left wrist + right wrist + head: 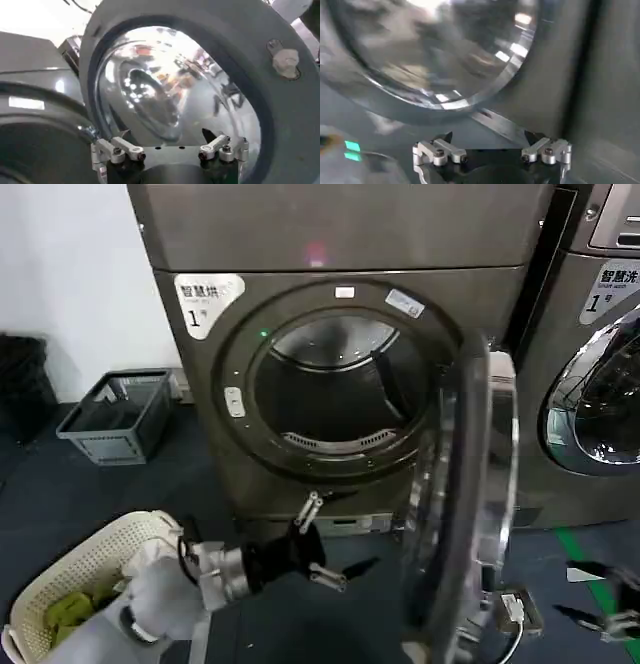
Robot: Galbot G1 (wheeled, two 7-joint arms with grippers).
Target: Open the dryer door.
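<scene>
The dryer door [468,494] stands swung wide open, edge-on to the head view at the right of the round drum opening [335,399]. Its chrome ring and pale grey inner face [280,110] with the bulging glass [165,85] show in the left wrist view. My left gripper [335,542] [166,134] is open low in front of the dryer, just left of the door's inner face, holding nothing. My right gripper [582,594] [490,135] is open low at the far right, beyond the door's outer side. A chrome-ringed glass [435,55] lies ahead of it; I cannot tell which machine's.
The neighbouring machine [600,304] with its own chrome-ringed door [595,409] stands right of the dryer. A white laundry basket [95,559] with green cloth sits at lower left, a grey crate [115,419] by the wall. Green tape [575,546] marks the floor.
</scene>
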